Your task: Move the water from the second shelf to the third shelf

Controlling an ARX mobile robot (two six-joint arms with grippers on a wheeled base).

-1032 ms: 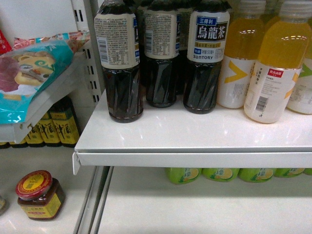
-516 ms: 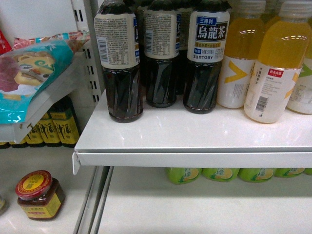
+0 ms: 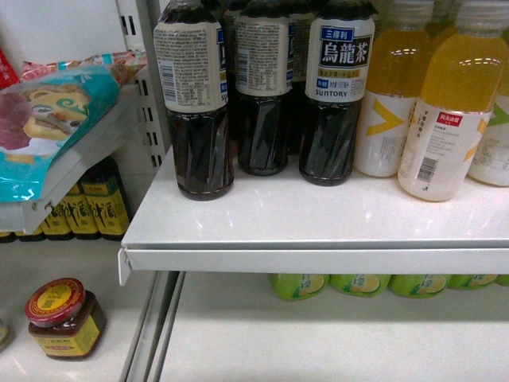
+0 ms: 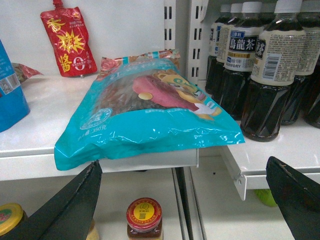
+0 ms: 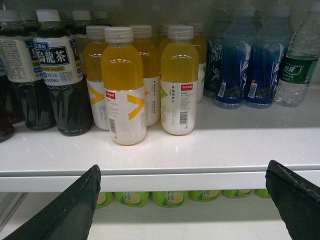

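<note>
Clear ribbed plastic, the water (image 5: 297, 67) stands upright, cap end up, at the far right of the shelf (image 5: 165, 150), just beside the blue bottles (image 5: 250, 60). My right gripper (image 5: 182, 210) and left gripper (image 4: 185, 210) both hang with fingers spread apart, holding nothing.

Even, bright overhead light in all views. Soft glare patches on the white shelf (image 3: 318, 219) in the head view, sheen on the teal snack bag (image 4: 150, 117). Lower shelf shadowed. Right wrist view slightly soft, back-row blue bottles (image 5: 250, 65) hazy. Jaws near the lens are dark, blurred.
</note>
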